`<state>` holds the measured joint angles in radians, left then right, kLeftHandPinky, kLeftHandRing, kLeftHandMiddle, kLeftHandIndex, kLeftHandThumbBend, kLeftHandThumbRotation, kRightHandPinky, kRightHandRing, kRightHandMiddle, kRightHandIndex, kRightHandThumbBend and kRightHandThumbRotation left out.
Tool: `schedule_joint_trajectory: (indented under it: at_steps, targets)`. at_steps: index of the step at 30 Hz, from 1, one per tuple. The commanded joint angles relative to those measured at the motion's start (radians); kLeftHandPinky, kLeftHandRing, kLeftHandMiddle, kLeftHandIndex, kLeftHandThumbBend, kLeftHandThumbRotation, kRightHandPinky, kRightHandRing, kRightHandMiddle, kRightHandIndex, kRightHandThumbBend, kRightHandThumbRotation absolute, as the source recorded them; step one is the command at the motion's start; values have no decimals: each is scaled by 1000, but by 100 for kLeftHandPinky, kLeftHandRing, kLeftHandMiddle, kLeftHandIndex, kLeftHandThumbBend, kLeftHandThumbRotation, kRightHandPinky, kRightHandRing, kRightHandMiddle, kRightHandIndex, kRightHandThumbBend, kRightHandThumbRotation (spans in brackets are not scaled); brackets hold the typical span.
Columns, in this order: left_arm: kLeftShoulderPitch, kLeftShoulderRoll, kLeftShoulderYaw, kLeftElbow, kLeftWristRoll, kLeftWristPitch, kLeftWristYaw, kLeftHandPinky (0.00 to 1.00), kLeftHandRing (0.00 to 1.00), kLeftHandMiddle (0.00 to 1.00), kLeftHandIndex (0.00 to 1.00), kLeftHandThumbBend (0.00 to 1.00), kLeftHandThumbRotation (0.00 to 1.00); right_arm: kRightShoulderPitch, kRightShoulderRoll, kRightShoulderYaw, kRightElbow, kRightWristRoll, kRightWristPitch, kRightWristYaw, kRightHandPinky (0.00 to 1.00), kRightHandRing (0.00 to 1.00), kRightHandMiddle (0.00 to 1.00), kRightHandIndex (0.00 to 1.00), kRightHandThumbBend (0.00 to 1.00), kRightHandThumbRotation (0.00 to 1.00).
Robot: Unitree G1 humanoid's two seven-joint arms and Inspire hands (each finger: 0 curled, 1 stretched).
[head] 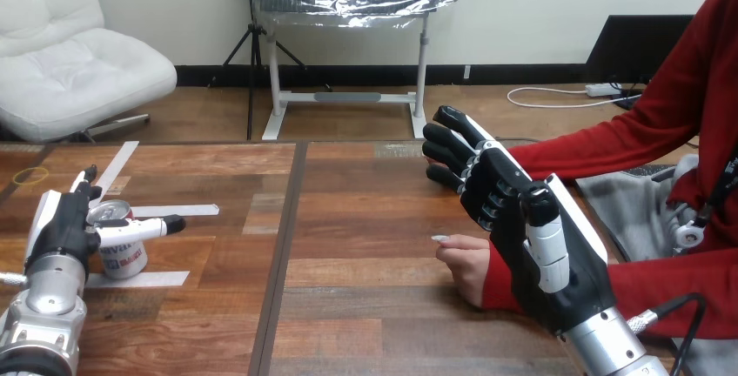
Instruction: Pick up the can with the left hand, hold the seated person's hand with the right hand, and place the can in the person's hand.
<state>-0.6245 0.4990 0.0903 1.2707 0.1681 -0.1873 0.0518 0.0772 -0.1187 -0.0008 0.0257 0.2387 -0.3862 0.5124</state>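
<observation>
The left hand (63, 224) sits low on the wooden table (348, 219) with its fingers straight. Its thumb is stretched flat across the front of the can (122, 258), which stands upright on a strip of white tape (144, 278), right against that hand's thumb side. Well apart from it, the right hand (522, 228) hangs open, fingers loosely extended, over the person's hand (466, 263), which rests on the table beneath its palm. Whether those two touch, I cannot tell.
</observation>
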Motion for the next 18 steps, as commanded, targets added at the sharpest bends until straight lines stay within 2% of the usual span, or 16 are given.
schedule_joint_trajectory:
  at_steps: [1,8,18]
  targets:
    - [-83,23,-11,11,11,3,-1,83,92,96,98,87,15,-24,2,2,-35,26,-9,1,91,94,93,95,93,100]
    - [-85,21,-6,8,3,13,-6,86,94,97,98,86,14,-30,3,2,-25,45,-23,20,92,95,94,95,93,100]
    - [-85,22,-18,8,16,23,5,87,94,97,98,89,13,-28,8,2,-26,63,-22,29,89,93,94,94,93,100]
